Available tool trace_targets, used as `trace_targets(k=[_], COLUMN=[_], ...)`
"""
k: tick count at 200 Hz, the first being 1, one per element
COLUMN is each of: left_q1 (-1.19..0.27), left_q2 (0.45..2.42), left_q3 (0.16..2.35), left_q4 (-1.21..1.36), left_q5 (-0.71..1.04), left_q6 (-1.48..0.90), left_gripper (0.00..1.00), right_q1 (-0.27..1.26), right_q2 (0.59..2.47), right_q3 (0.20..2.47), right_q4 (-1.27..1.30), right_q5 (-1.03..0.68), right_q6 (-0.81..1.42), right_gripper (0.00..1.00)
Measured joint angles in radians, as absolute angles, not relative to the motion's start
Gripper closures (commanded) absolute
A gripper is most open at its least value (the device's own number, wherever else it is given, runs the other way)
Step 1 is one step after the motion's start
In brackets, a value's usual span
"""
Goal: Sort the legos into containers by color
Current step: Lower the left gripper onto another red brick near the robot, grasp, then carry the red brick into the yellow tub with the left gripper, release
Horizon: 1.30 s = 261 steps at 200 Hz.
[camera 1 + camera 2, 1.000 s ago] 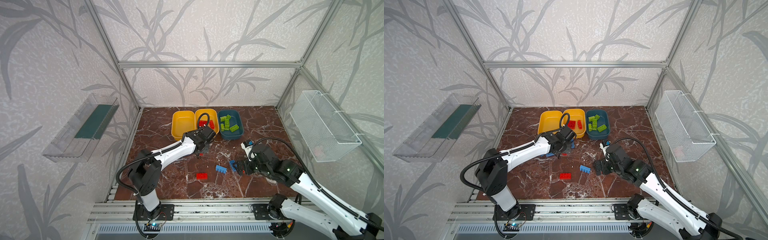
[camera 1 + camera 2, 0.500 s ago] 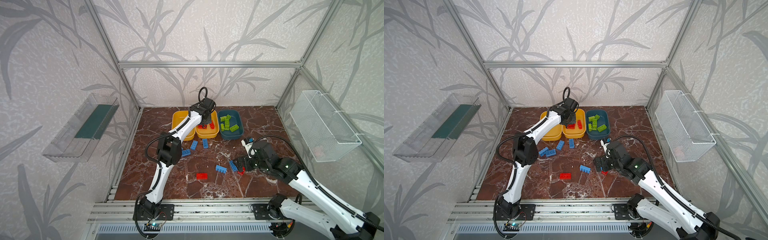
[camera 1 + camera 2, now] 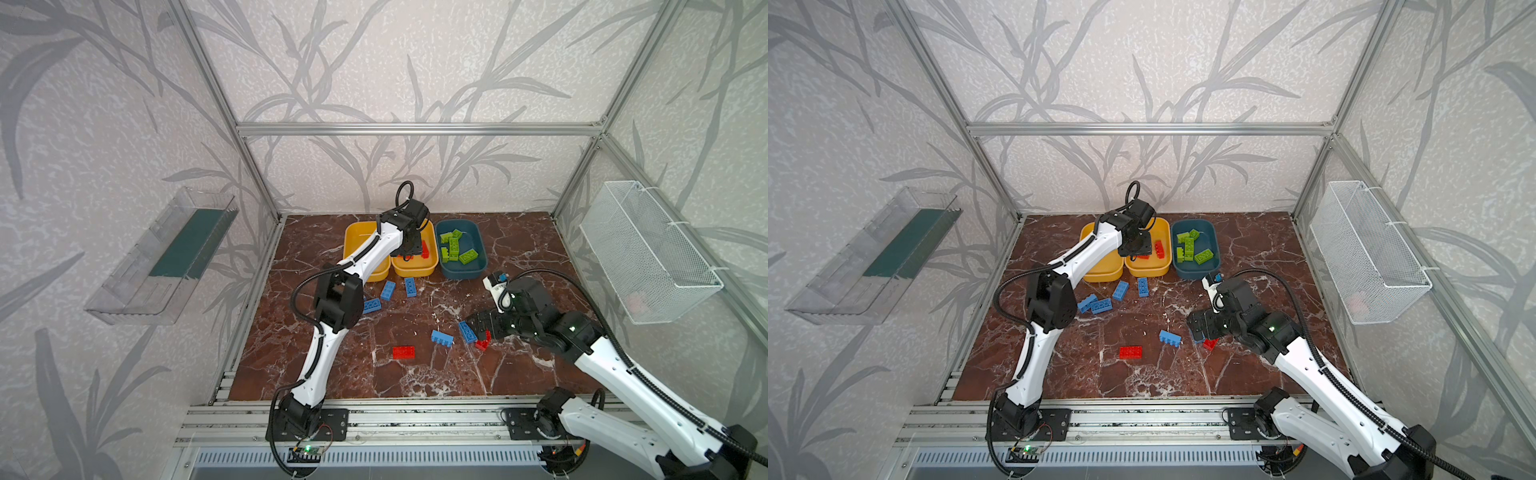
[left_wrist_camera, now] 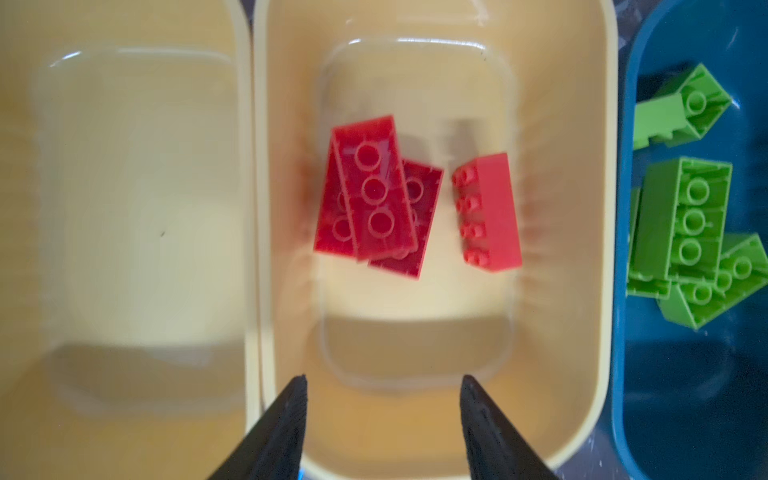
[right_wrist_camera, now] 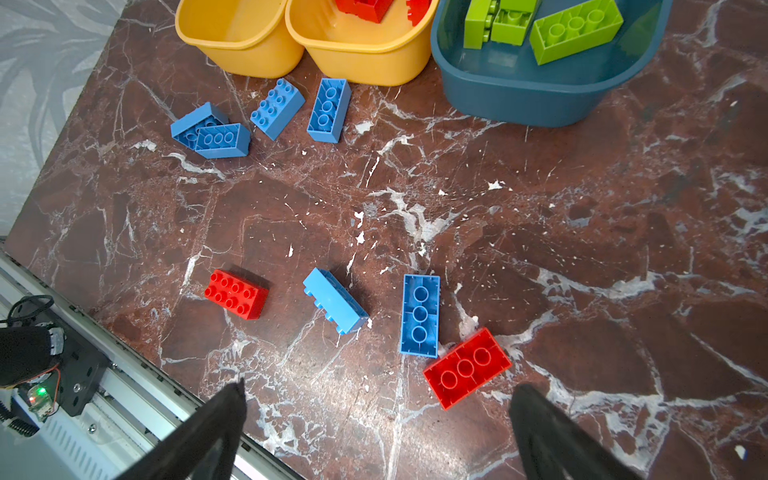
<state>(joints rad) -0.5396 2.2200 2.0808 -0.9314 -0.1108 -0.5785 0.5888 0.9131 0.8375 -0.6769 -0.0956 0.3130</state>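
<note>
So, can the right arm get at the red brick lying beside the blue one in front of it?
Probably yes. Its fingers stand open well above the red brick, with nothing on top of it; the blue brick close beside one end might crowd a finger.

No text, label, brand, number or sign can be read in any view. The studs on the legos (image 5: 236,294) are too small to show lettering.

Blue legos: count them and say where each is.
6 blue legos, all on the table: four beside the yellow tubs, two by the right gripper. More may be hidden.
</note>
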Motion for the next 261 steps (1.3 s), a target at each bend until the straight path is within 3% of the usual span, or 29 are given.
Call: trace_targets(k=[57, 85, 95, 172, 226, 261], left_q1=[-0.620, -0.729, -0.767, -0.952, -0.992, -0.998], left_q2=[1.747, 1.641, 1.623, 1.542, 1.591, 1.615], left_q3=[1.512, 1.299, 1.245, 0.960, 0.920, 0.918], left_q4=[-0.820, -0.804, -0.797, -0.661, -0.576, -0.550], left_q5=[-0.129, -0.138, -0.137, -0.133, -0.118, -0.112], left_q6=[-0.605, -0.641, -0.661, -0.870, -0.947, -0.973], left_gripper=[0.14, 0.09, 0.02, 0.02, 0.02, 0.10], right_q1=[0.593, 0.596, 0.598, 0.657, 0.672, 0.673], right_q2=[0.862, 0.823, 0.812, 0.745, 0.723, 0.723], right_q3=[0.796, 0.778, 0.773, 0.742, 0.741, 0.740], right_q4=[-0.683, -0.691, -0.695, -0.731, -0.745, -0.757], right_q5=[-0.132, -0.132, -0.132, -0.117, -0.094, -0.083], right_q6=[0.317, 0.325, 0.328, 0.371, 0.391, 0.394], right_gripper=[0.01, 0.01, 0.01, 0.01, 0.01, 0.01])
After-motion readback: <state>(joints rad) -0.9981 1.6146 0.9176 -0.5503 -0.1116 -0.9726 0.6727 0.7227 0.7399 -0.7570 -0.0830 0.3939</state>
